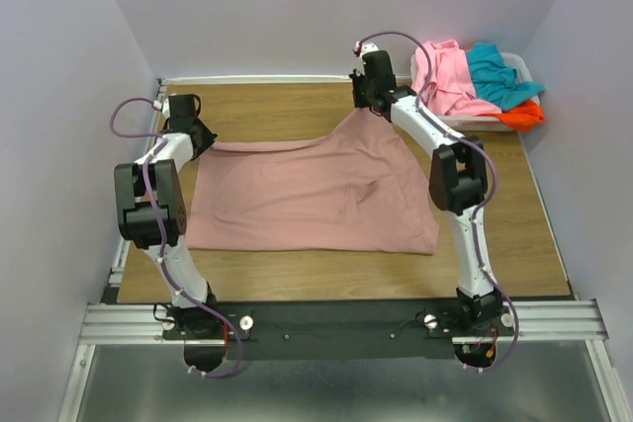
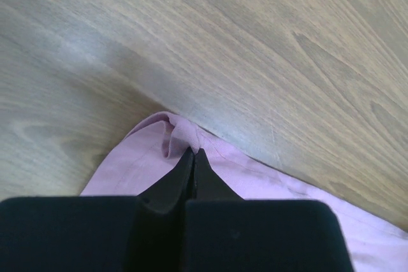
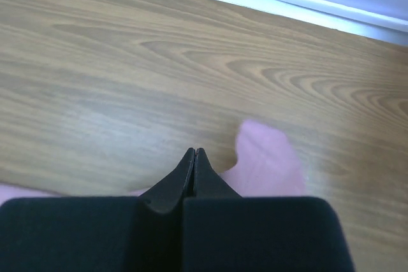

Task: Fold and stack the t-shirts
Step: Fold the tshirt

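Left gripper (image 2: 194, 151): fingers together, clamped on a small pucker of the mauve tee (image 1: 307, 195) at its far-left corner. Left wrist view shows the cloth bunched right at the tips, so the pinch looks solid.

Mauve tee lies spread across the middle of the table (image 1: 326, 276), mostly flat, near hem toward the arm bases. A few creases right of centre. The far-right corner is drawn up into a peak.

Right gripper (image 3: 194, 151): fingers together at that peak. Right wrist view shows tips closed, with cloth just beside and under them but none visibly between them. The tenting in the top view says it has the corner, and I read it as clamped on the tee.

Basket (image 1: 521, 66) sits at the far-right corner of the table, well apart from the work. Pink tee (image 1: 445, 76), teal tee (image 1: 495, 78) and orange tee (image 1: 529, 114) are heaped in it, unfolded.

Step in hand, my read: first fold of the first shirt, both far corners pinched, nothing folded or stacked yet — early in the task.

Next move calls for:
- lift both corners together, level, so the far edge stays taut
- carry it toward the near hem, lay it down edge on edge
- watch the right pinch — if it's shallow, the corner slips and the fold skews
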